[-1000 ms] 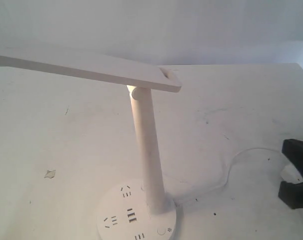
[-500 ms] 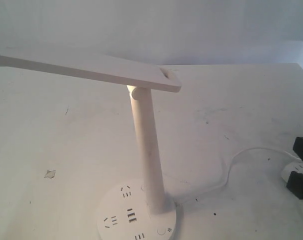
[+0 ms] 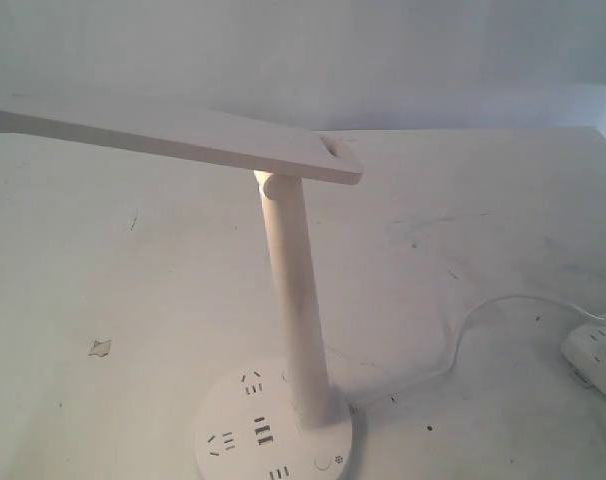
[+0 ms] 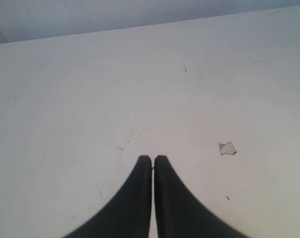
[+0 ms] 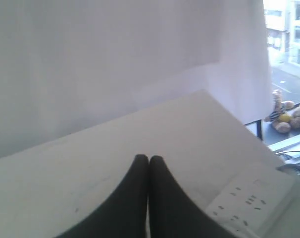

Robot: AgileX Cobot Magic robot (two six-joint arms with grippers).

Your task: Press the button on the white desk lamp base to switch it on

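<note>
- We find the button, a tiny ringed dot, on the smooth disc of the white desk lamp base, just beside the slim pole, standing on the matte table.
- Our left gripper and right gripper hold nothing, jaws pressed together: blunt black tips, we judge, suited to poking.

The lamp base sits on the tabletop at the near edge, with the pole rising from its right part and the head reaching from the pole's top out to the left. The button lies on the base's front right, just beside the pole's foot. A cord runs from the base rightward toward the power strip at the right edge, and a small scrap lies well apart to the base's left.
</note>
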